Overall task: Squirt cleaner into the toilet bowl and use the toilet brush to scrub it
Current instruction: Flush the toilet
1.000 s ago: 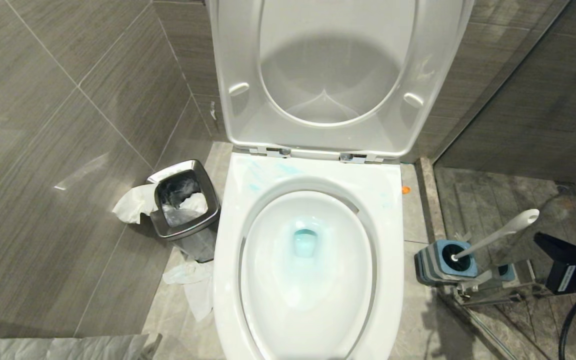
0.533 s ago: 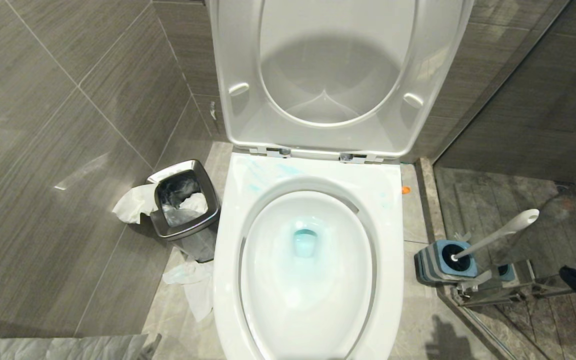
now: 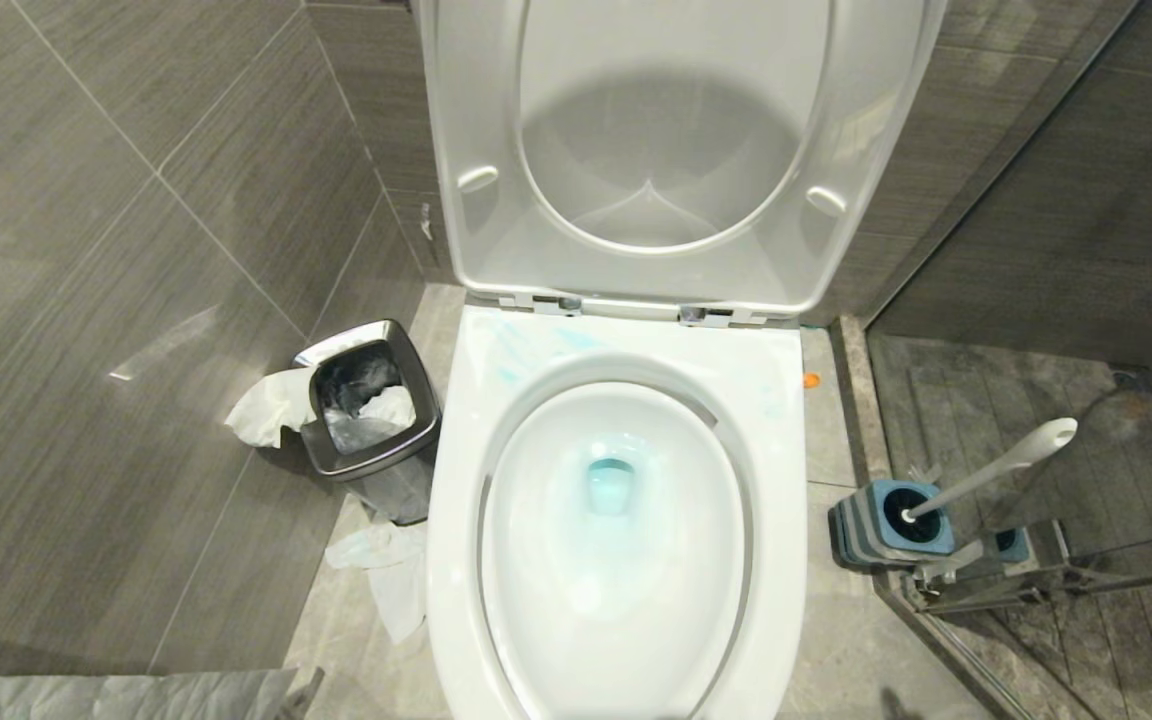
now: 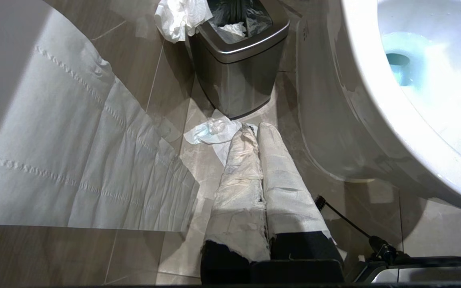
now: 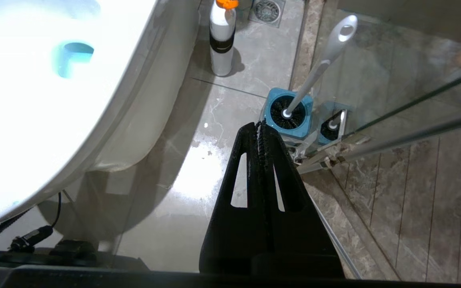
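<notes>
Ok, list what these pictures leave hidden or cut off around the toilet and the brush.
- Head view: the toilet bowl front rim is cut off by the bottom edge; neither pincer shows.
- Head view: the spray bottle is nearly all hidden behind the bowl.
- Head and right wrist views: the toilet brush bristles sit sunk in the blue holder.
- Left wrist view: the waste bin contents are cut off by the top edge.

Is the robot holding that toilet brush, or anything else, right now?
Nothing is held. The toilet brush stands in its blue holder, untouched. The right gripper and left gripper are both shut on nothing.
</notes>
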Available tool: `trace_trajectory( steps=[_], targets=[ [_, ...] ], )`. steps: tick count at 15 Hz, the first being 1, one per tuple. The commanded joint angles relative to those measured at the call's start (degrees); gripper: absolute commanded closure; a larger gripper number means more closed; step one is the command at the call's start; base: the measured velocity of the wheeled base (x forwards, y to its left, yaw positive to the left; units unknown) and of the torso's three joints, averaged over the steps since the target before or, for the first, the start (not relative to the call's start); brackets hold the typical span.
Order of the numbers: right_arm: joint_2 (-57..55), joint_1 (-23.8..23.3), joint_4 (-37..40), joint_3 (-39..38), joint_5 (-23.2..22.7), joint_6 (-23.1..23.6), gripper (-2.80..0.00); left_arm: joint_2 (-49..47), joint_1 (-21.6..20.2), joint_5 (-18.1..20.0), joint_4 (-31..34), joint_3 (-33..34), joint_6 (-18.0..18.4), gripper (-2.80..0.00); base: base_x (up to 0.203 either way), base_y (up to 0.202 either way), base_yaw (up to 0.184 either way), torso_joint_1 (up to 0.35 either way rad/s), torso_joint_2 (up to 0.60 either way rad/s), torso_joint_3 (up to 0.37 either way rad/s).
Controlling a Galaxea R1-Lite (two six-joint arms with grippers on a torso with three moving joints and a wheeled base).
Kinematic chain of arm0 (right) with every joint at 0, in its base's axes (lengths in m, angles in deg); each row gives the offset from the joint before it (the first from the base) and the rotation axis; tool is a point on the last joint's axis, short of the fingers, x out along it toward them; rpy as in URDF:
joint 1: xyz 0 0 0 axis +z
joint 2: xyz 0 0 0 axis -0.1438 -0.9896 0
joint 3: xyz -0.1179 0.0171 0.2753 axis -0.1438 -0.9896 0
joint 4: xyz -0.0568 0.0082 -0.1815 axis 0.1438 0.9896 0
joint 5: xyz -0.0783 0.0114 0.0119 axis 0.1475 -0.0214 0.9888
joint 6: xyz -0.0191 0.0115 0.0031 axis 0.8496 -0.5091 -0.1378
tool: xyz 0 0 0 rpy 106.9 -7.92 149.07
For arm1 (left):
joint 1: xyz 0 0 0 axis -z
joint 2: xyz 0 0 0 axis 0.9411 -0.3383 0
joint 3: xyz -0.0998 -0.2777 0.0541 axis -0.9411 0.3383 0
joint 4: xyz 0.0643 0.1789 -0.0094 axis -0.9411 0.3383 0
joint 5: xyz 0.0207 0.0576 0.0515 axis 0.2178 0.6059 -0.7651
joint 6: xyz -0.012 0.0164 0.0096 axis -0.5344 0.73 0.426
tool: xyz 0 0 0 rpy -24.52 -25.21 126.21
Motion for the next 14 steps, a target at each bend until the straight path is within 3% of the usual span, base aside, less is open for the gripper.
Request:
trace_trajectory(
  steps=[1,14],
  targets=[
    [6.67,2.19,0.31,0.45,0.74,-0.38,0.0,-0.09,0.0,0.04,0.02,0.0,0.01,0.0,0.0,0.0,0.0,0.0,0.0,0.0],
    [24.74,4.46,0.66,-6.6,1.96,-1.87,0.0,-0.09,0.0,-0.04,0.11,0.0,0.18,0.0,0.0,0.0,0.0,0.0,0.0,0.0]
  ],
)
